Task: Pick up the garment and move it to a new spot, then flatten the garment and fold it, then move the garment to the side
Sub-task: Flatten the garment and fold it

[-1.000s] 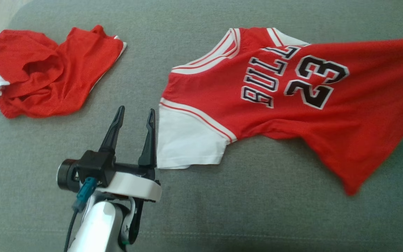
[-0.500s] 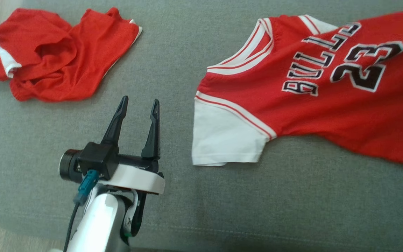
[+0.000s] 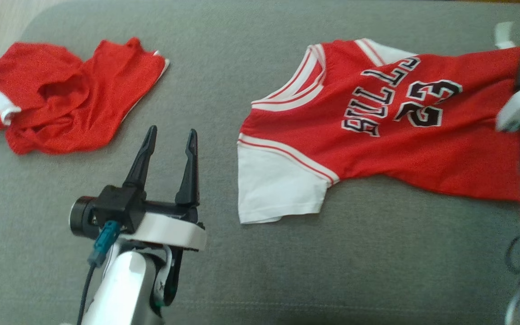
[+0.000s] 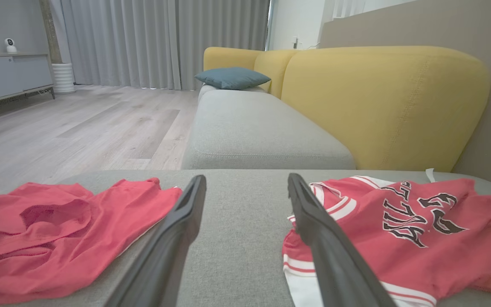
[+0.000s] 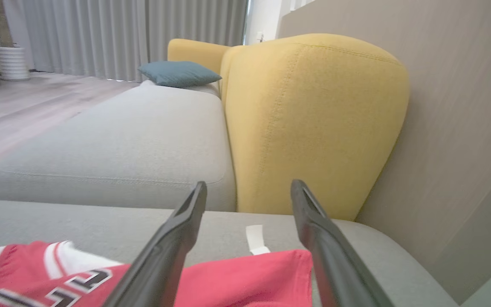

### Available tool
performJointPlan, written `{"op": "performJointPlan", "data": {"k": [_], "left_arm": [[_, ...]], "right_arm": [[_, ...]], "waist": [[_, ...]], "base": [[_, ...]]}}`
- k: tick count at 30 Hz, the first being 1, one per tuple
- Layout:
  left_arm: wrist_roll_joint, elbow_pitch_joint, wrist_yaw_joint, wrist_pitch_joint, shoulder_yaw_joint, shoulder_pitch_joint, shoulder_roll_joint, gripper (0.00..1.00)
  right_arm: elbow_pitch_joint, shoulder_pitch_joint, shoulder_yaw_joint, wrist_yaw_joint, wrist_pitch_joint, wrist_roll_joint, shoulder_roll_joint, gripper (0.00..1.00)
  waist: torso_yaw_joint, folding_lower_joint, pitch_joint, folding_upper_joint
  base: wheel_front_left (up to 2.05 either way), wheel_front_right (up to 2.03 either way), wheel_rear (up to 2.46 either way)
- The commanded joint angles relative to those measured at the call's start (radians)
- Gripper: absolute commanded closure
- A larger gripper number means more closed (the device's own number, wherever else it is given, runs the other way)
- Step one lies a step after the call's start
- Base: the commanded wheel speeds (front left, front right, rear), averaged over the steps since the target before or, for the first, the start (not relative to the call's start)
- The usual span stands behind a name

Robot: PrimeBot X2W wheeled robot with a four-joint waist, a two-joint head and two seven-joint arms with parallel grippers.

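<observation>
Nearest us, over the front part of the grey seat (image 3: 260, 271), our left gripper (image 3: 172, 131) hovers with its two fingers spread wide and nothing between them. Farther in, on the seat's right half, lies the red jersey (image 3: 377, 149), print side up but skewed. Its white sleeve (image 3: 273, 189) points toward the seat's front and its hem (image 5: 249, 273) runs to the seat's right end. Above that hem our right gripper (image 5: 249, 184) has its fingers just as wide apart and holds nothing; the cloth lies loose below. We judge the jersey light, limp and a little slick, so it will sag and bunch from any single pinch. We would take it at two well-separated points, a shoulder seam and a hem corner, pinching through both layers. Toward the seat's far left corner sits a crumpled red garment (image 3: 61, 104). Beyond the seat's back edge rises a yellow backrest (image 4: 382, 102).
</observation>
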Motion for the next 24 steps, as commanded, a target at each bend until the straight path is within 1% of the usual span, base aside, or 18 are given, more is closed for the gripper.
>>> {"op": "performJointPlan", "data": {"k": [1, 4, 6, 7, 11, 14, 18, 24], "left_arm": [[0.006, -0.039, 0.001, -0.005, 0.036, -0.007, 0.003, 0.0], [0.005, -0.038, -0.001, -0.005, 0.035, 0.011, 0.003, 0.0], [0.002, -0.039, -0.002, -0.005, 0.033, 0.024, 0.003, 0.0], [-0.009, -0.039, -0.001, -0.005, 0.029, 0.038, 0.003, 0.0], [-0.019, -0.028, -0.006, -0.005, 0.008, 0.059, 0.003, 0.0], [-0.017, -0.016, -0.011, -0.005, -0.007, 0.068, 0.003, 0.0], [-0.025, -0.011, -0.006, -0.005, -0.01, 0.065, 0.003, 0.0], [-0.026, 0.01, -0.005, -0.005, -0.017, 0.058, 0.003, 0.0]], "right_arm": [[-0.061, 0.014, 0.045, 0.004, -0.012, 0.027, 0.022, 0.0], [-0.169, 0.128, 0.122, 0.004, -0.013, 0.1, 0.077, 0.0], [-0.243, 0.213, 0.158, 0.004, -0.013, 0.153, 0.101, 0.0], [-0.312, 0.302, 0.189, 0.004, -0.013, 0.203, 0.121, 0.0], [-0.462, 0.471, 0.223, 0.004, -0.014, 0.253, 0.142, 0.0], [-0.543, 0.575, 0.232, 0.004, -0.014, 0.28, 0.151, 0.0], [-0.608, 0.648, 0.253, 0.004, -0.014, 0.296, 0.154, 0.0], [-0.65, 0.66, 0.278, 0.004, -0.009, 0.317, 0.155, 0.0]], "waist": [[-0.035, 0.0, -0.038, -0.0001], [-0.063, 0.0, -0.078, -0.0001], [-0.078, 0.0, -0.098, -0.0001], [-0.093, 0.0, -0.115, -0.0001], [-0.113, 0.0, -0.137, -0.0001], [-0.126, 0.0, -0.143, -0.0001], [-0.141, 0.0, -0.14, -0.0001], [-0.16, 0.0, -0.132, -0.0001]], "base": [[0.0, 0.0, 0.0], [0.0, 0.0, 0.0], [0.0, 0.0, 0.0], [0.0, 0.0, 0.0], [0.0, 0.0, 0.0], [0.0, 0.0, 0.0], [0.0, 0.0, 0.0], [0.0, 0.0, 0.0]]}}
